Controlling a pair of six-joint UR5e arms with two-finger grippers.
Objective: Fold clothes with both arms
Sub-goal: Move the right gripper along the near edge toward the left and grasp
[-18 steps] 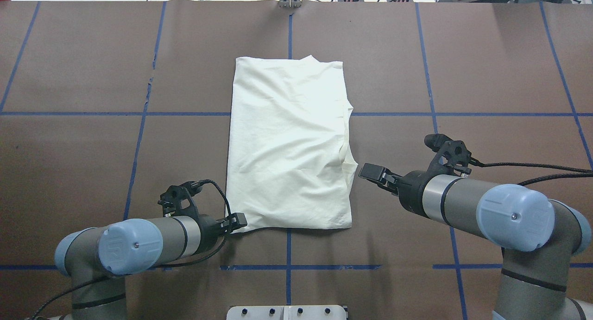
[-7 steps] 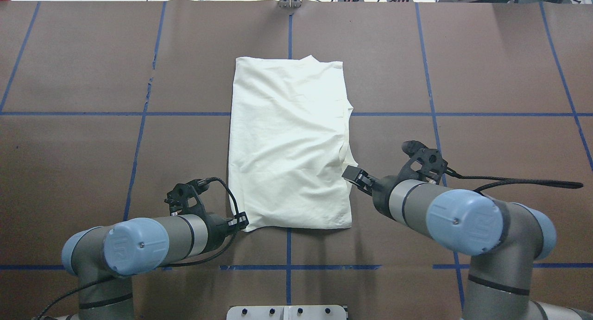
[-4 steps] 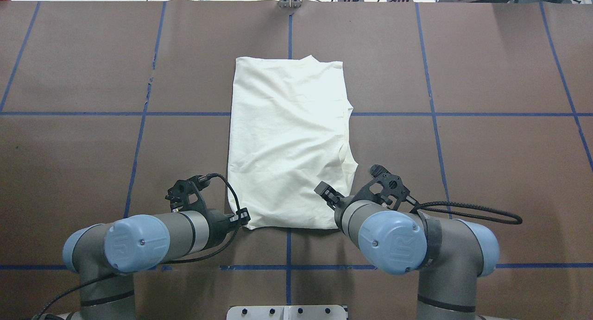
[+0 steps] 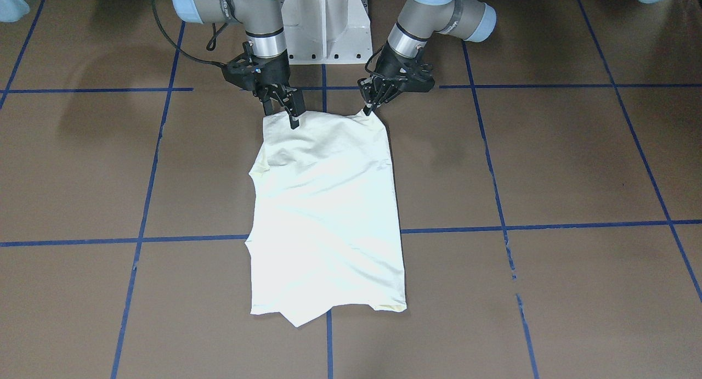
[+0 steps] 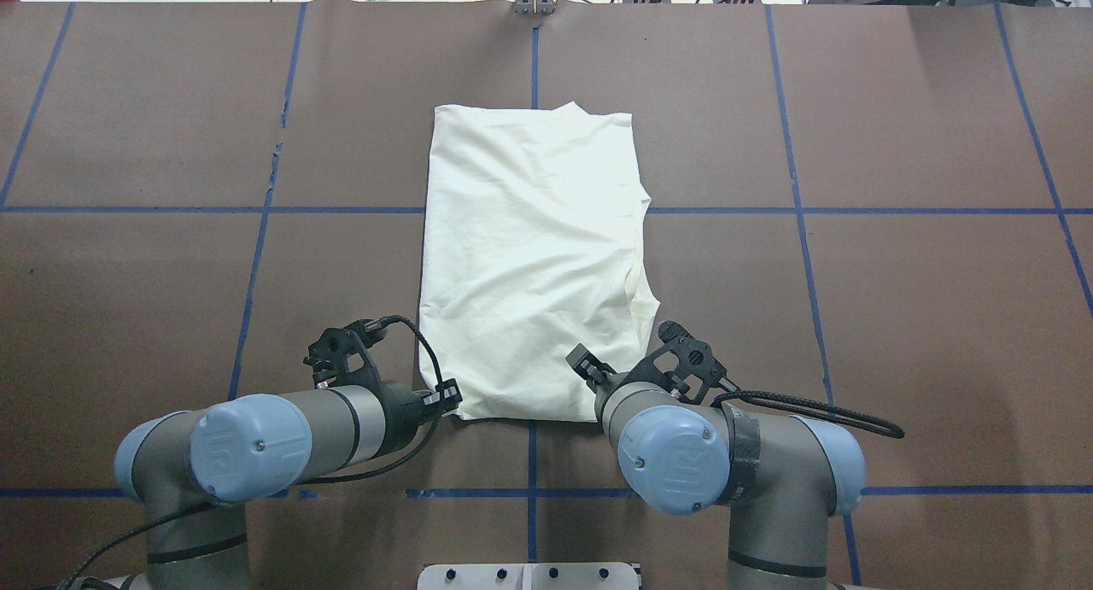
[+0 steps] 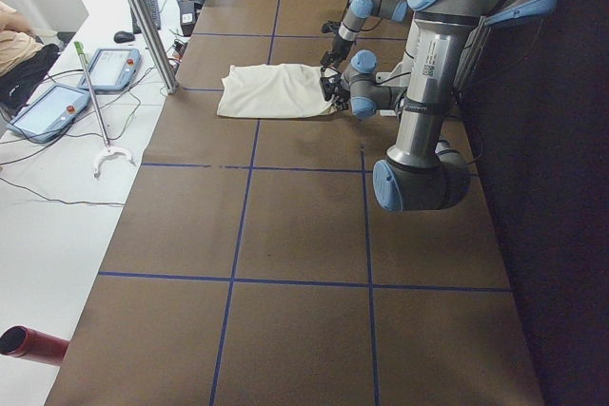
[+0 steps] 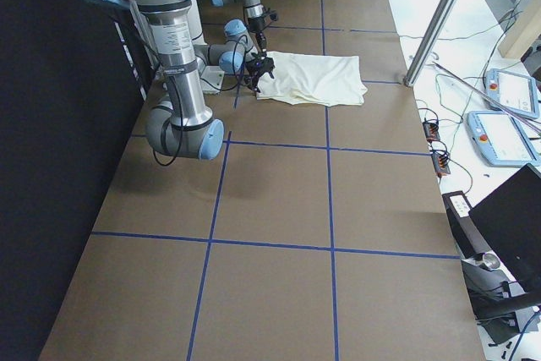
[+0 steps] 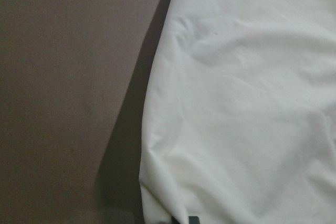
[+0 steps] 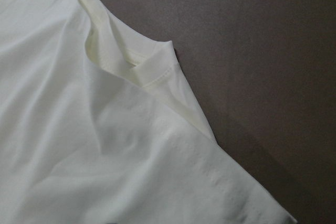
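overhead exterior, right arm point(image 5: 683, 453) hides shirt point(image 5: 529, 248) corner

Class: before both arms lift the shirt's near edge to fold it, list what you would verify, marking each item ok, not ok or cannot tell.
1. Left end effector gripping the near corner of the T-shirt: ok, shut on it; the cloth peaks up to it.
2. Right end effector at its own corner: not ok, it sits over the cloth, inward of the corner.
3. Right jaws closed on cloth: cannot tell.
4. T-shirt lying flat: ok, only light wrinkles.
5. Right arm's cable off the cloth: ok, it loops over the table beside the arm.
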